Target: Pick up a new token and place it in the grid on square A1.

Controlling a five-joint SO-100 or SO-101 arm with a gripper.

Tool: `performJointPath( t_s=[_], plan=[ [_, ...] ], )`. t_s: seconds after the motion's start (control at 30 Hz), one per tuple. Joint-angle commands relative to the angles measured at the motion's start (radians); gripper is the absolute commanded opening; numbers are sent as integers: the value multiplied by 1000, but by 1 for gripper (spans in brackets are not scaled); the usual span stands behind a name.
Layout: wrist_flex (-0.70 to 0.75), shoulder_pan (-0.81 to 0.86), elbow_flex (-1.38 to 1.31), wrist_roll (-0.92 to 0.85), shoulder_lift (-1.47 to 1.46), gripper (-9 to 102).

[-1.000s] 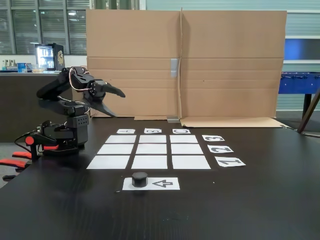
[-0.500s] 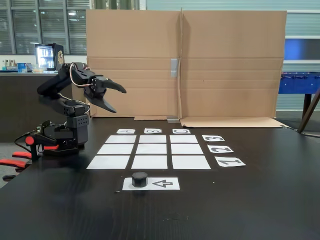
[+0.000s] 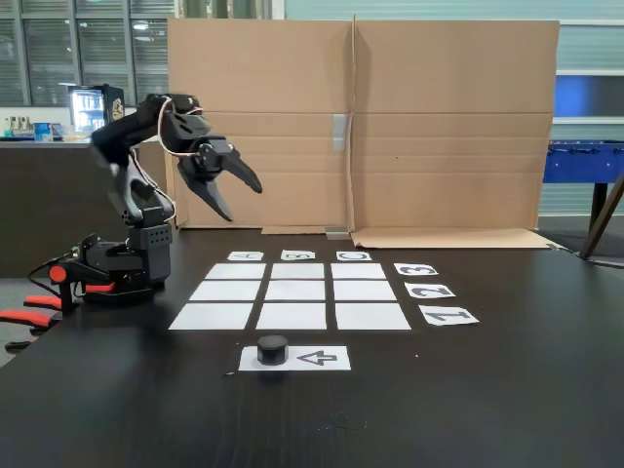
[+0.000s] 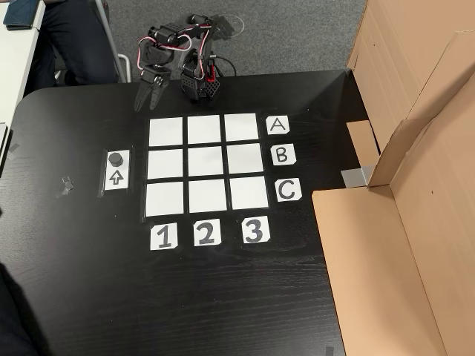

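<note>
Sitting nearest the fixed camera, the token [image 3: 273, 349] rests on the left end of a white strip [image 3: 294, 359], just beside the printed arrow [image 3: 318, 359] that points at it, and nothing is touching it; the other view shows the same token [image 4: 115, 159] above its arrow on that strip, left of the grid; beyond the strip lies the grid [image 3: 291, 295], nine white rectangles flat on the black table [image 3: 468, 400], all of them bare; square A1 [image 4: 165, 132] is the top-left corner of the grid in the other view, in line with the A label [image 4: 277, 124] and the 1 label [image 4: 164, 236]; farther back on the left stands the arm [image 3: 132, 224], raised, its gripper [image 3: 242, 199] hanging in the air with the two fingers spread well apart and holding nothing; seen from above, the gripper [image 4: 149, 95] hovers just outside the A1 corner, near the table's edge; at the very back a cardboard wall [image 3: 448, 127] closes off the table.
</note>
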Motion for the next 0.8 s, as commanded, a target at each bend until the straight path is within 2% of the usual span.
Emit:
performJointPath(
  t_s=[0.0, 0.3, 0.77],
  plan=[
    [40, 9, -149, -8, -152, 33],
    [143, 75, -454, -60, -540, 34],
    [144, 184, -598, -164, -850, 34]
  ],
)
